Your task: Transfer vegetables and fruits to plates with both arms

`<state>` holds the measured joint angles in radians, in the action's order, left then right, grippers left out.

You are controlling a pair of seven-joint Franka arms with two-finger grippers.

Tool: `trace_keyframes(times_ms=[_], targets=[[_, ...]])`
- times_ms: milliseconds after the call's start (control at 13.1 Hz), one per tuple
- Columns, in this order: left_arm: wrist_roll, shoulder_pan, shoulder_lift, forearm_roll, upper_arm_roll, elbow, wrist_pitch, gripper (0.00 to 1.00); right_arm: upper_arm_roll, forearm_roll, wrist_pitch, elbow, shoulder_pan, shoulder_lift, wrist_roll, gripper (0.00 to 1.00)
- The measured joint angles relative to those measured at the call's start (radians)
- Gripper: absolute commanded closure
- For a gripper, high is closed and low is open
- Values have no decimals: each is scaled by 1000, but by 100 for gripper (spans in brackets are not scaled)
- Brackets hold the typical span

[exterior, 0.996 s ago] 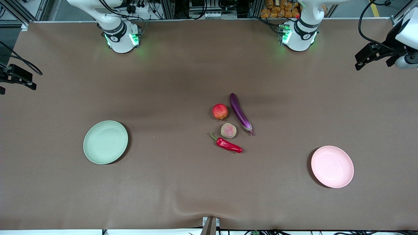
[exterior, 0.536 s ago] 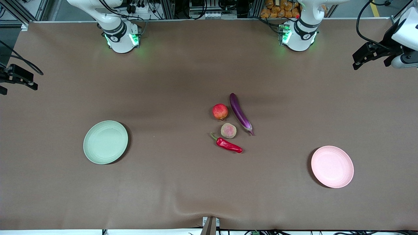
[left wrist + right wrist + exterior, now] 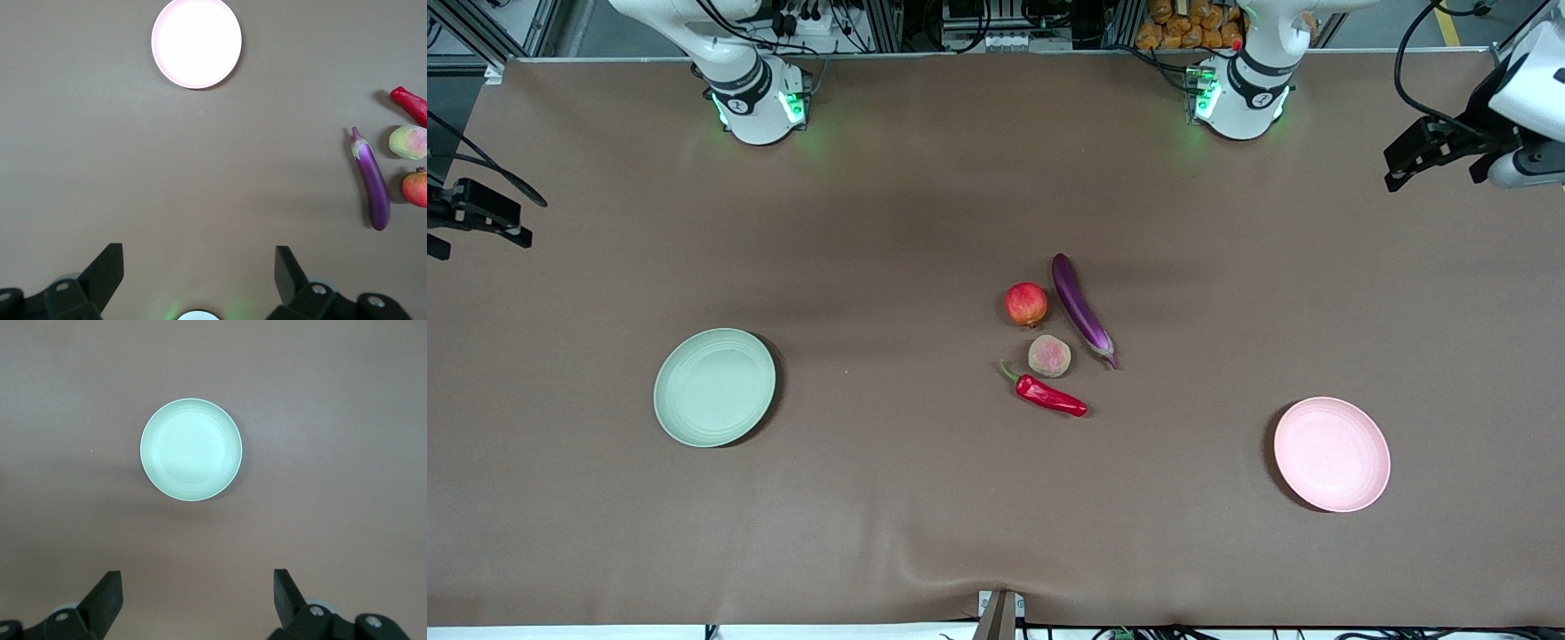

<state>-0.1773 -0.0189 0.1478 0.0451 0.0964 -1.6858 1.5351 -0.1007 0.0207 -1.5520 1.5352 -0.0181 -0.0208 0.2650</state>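
Eggplant [image 3: 1082, 310] lies lengthwise (stem nearer the camera); both grippers' fingers spread apart.

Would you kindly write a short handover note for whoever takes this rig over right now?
Left gripper: open, holding nothing, high over the left arm's end of the table.
Right gripper: open, holding nothing, high over the right arm's end.
Eggplant, pomegranate, peach and chili pepper lie clustered mid-table.
Green plate at the right arm's end and pink plate at the left arm's end hold nothing.
Done: nothing. Left: all four transfers.
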Motion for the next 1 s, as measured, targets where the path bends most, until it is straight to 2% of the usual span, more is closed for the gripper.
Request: trace_keyframes(times_ms=[460,996], targets=[[-50,-40,-196,0,3,-5,221,0,-1,6,0,3,0,0,0,0],[-561,-243,-489,0,7,17,538,0,-3,6,1,5,0,0,0,0]])
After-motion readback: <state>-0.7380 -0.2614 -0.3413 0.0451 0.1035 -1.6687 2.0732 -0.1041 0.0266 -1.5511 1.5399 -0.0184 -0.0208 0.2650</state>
